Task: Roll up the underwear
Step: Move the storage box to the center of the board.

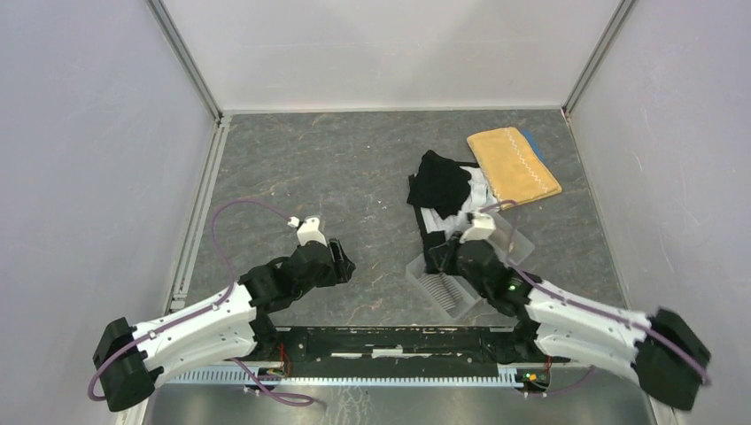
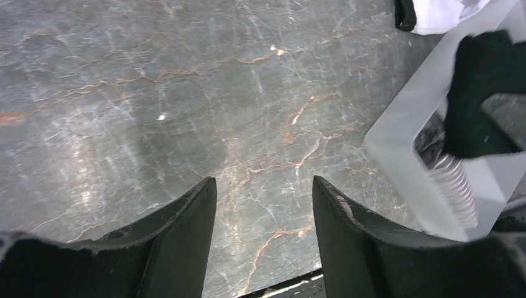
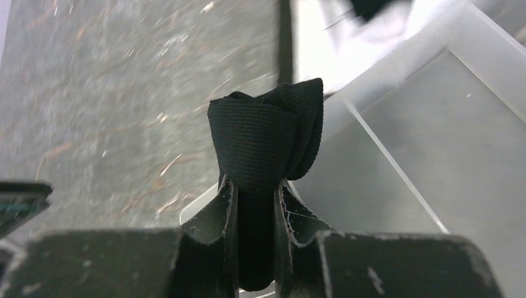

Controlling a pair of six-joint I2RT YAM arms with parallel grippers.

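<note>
My right gripper (image 3: pixel 255 181) is shut on a rolled black underwear (image 3: pixel 267 133) and holds it over the near left part of the clear plastic tray (image 3: pixel 446 155). In the top view the right gripper (image 1: pixel 445 254) is at the tray's (image 1: pixel 522 251) left side. A grey striped rolled garment (image 1: pixel 445 294) lies in the tray's near compartment. A pile of black (image 1: pixel 440 181) and white (image 1: pixel 478 188) underwear lies behind the tray. My left gripper (image 2: pixel 263 189) is open and empty above bare table, also in the top view (image 1: pixel 344 257), left of the tray (image 2: pixel 409 112).
A mustard-yellow towel (image 1: pixel 513 166) with white zigzag stitching lies at the back right over something blue. White walls with metal posts enclose the table. A black rail runs along the near edge between the arm bases.
</note>
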